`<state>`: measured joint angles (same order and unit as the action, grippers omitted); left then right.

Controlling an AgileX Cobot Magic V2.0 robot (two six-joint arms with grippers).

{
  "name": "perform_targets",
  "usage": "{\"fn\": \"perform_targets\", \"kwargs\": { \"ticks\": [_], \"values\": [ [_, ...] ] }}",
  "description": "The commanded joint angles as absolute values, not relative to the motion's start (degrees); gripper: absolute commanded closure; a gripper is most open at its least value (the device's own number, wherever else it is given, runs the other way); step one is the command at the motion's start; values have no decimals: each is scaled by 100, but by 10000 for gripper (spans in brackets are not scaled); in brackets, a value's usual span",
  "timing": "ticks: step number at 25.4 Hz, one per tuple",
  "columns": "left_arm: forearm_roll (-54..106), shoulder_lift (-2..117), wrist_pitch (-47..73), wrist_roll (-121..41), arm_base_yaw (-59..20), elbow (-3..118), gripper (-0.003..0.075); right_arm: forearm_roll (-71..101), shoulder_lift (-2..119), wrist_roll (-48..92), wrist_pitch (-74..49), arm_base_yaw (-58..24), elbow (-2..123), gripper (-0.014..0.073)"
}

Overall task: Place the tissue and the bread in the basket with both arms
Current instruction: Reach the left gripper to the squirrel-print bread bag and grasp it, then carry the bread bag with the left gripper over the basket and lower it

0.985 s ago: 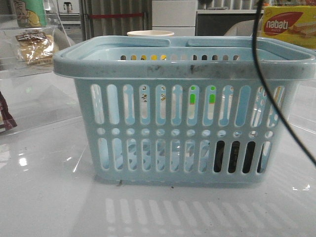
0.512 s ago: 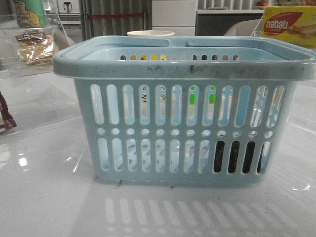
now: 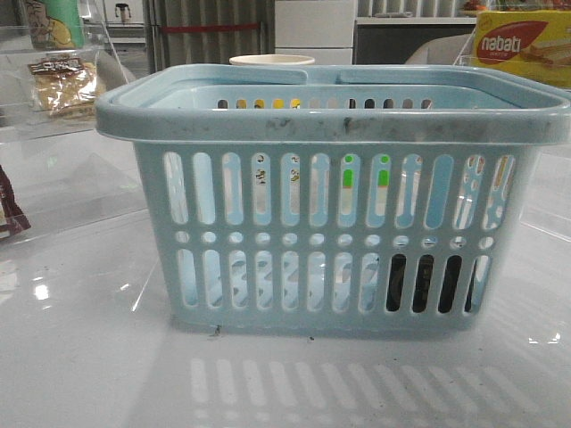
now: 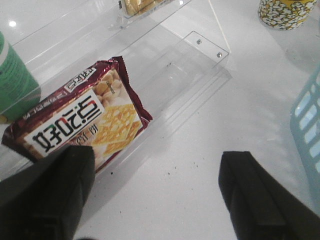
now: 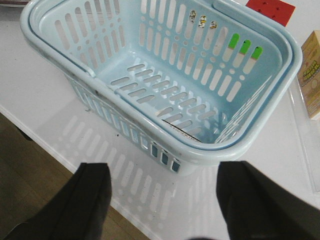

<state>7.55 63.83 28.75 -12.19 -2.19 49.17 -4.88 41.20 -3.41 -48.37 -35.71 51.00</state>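
The light-blue basket fills the middle of the front view; in the right wrist view its floor looks bare. A dark shape shows through its lower right slots; I cannot tell if it is the tissue. The bread lies on a clear shelf at the far left, and its edge shows in the left wrist view. My left gripper is open and empty above bare table beside a maroon cracker packet. My right gripper is open and empty above the table's front edge, short of the basket.
A clear acrylic stand holds the cracker packet and a green can. A patterned cup stands nearby. A yellow-and-red nabati box sits at the back right. A white cup stands behind the basket. The basket's side is close to my left gripper.
A black cable that crossed the right of the front view one second ago has left the view. The basket and the bread have not moved.
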Motion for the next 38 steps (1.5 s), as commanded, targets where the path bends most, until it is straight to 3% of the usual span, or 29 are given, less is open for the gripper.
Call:
{"fn": "perform_targets", "kwargs": {
  "ticks": [1, 15, 29, 38],
  "values": [
    [832, 7071, 2407, -1171, -257, 5718, 153, -521, 4101, -303, -4491, -3577, 5241, 39],
    [1714, 10195, 2432, -1161, -11, 8876, 160, -521, 4101, -303, -4491, -3577, 5241, 39],
    [2053, 11608, 1988, -1161, 4, 10134, 165, -521, 4101, -303, -4491, -3577, 5241, 39],
    [2053, 11608, 2189, -1161, 4, 10134, 429, -521, 4101, -303, -4491, -3577, 5241, 39]
  ]
}}
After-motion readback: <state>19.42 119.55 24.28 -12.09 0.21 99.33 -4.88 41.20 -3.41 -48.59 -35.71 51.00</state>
